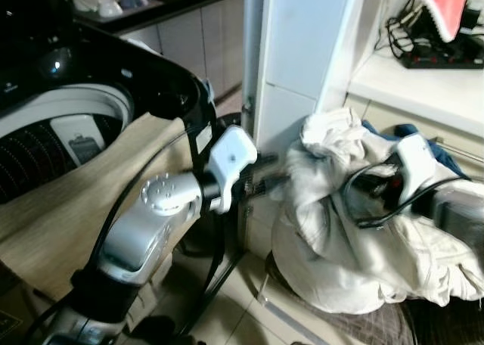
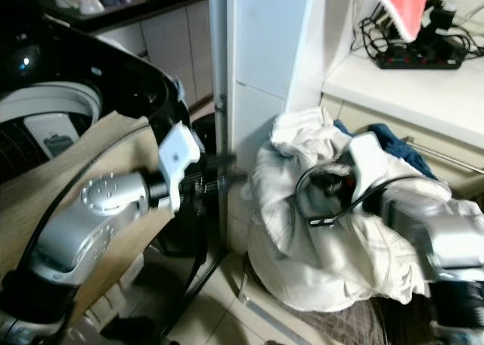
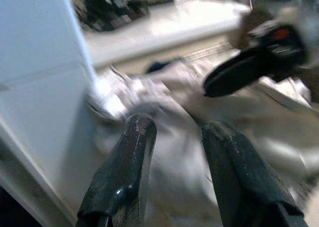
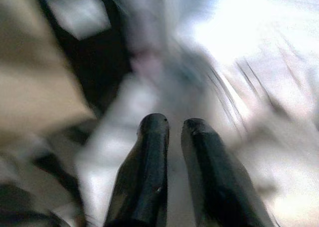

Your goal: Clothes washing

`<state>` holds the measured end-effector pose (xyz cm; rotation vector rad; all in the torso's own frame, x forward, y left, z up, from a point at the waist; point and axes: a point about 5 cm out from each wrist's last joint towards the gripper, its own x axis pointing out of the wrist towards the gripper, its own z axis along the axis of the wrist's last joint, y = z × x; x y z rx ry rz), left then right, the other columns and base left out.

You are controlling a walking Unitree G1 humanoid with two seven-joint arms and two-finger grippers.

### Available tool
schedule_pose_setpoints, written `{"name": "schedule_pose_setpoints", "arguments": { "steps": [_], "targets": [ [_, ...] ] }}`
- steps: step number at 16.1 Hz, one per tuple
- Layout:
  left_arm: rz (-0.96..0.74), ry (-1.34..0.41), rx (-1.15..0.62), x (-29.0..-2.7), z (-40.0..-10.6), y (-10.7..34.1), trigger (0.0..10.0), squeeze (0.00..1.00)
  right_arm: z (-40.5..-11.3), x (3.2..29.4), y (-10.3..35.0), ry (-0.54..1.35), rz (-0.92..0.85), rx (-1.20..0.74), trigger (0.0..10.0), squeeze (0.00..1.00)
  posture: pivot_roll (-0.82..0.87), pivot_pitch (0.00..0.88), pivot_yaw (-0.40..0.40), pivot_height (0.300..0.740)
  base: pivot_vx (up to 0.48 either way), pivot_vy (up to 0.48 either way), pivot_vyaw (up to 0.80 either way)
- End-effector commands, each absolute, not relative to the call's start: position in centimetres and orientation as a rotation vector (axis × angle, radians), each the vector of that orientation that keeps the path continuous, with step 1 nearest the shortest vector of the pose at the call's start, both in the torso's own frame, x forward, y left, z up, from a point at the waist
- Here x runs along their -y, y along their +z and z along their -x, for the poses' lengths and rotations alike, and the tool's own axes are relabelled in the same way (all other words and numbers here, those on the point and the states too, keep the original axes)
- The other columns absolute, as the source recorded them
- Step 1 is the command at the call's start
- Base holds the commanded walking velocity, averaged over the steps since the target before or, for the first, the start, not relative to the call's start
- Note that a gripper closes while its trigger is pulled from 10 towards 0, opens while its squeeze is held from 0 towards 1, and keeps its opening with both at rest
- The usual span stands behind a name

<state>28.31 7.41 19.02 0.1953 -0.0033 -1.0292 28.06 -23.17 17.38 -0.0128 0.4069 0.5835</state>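
The step in hand looks like the pick-up: both arms reach toward the white laundry (image 1: 355,231), a big crumpled bundle heaped on a brown surface just beside the white pillar (image 1: 295,73), with a bit of blue cloth (image 2: 393,144) showing behind it. The washer (image 1: 68,125) stands open to the robot's left, its drum visible and a tan cloth (image 1: 68,201) draped over its front edge. The left gripper (image 3: 172,137) points at the bundle from near the pillar, its fingers apart with nothing between them. The right gripper (image 4: 174,130) is up against the pile, among its folds; its fingers stand close together with only a narrow gap, and the blur makes it hard to tell whether any cloth is caught, so nothing appears to be held yet. The next move probably calls for both grippers to push deeper into the bundle, close on a good fold of fabric, and lift it clear of the pillar before swinging left to the drum.
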Motion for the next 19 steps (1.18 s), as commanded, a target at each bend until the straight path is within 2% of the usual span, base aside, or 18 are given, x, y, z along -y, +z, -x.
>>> {"name": "schedule_pose_setpoints", "arguments": {
  "steps": [1,3,5,7,8,9,14,19],
  "targets": [
    [-0.198,-1.000,0.051,-7.5,-28.8,19.9,10.0,0.00,-27.5,22.8,19.8,0.673,-0.007,-0.295,0.0,0.00,-0.10,0.000,0.011,0.740,0.000,0.000,0.00],
    [-0.158,-1.027,0.111,-6.7,-28.7,20.8,10.0,0.00,-26.6,22.6,23.9,0.799,-0.108,-0.117,0.0,0.00,-0.11,0.000,0.014,0.740,0.000,0.000,0.00],
    [-0.125,-1.075,0.130,-5.8,-28.3,21.2,10.0,0.00,-26.4,22.9,25.4,0.819,-0.132,-0.059,0.0,0.00,-0.11,0.000,0.011,0.740,0.000,0.000,0.00],
    [-0.153,-1.056,0.110,-5.7,-28.5,20.4,10.0,0.00,-27.2,23.8,23.6,0.669,0.096,-0.189,0.0,0.00,-0.12,0.000,0.011,0.740,0.000,0.000,0.00],
    [-0.178,-1.040,0.085,-6.0,-28.6,19.9,10.0,0.00,-27.8,24.2,22.3,0.577,0.177,-0.258,10.0,0.00,-0.12,0.000,0.011,0.740,0.000,0.000,0.00],
    [-0.224,-1.035,0.061,-6.4,-28.6,19.4,10.0,0.00,-28.7,24.6,21.1,0.472,0.163,-0.316,10.0,1.00,-0.12,0.000,0.008,0.740,0.000,0.000,0.00],
    [-0.255,-1.053,0.012,-7.3,-28.3,18.8,10.0,0.00,-30.4,25.3,18.5,0.397,0.164,-0.420,10.0,1.00,-0.10,0.000,0.004,0.740,0.000,0.000,0.00],
    [-0.273,-1.066,-0.008,-7.5,-28.0,18.6,10.0,0.00,-30.9,25.3,18.1,0.430,0.194,-0.469,10.0,1.00,-0.09,0.000,0.005,0.740,0.000,0.000,0.00]
  ]
}}
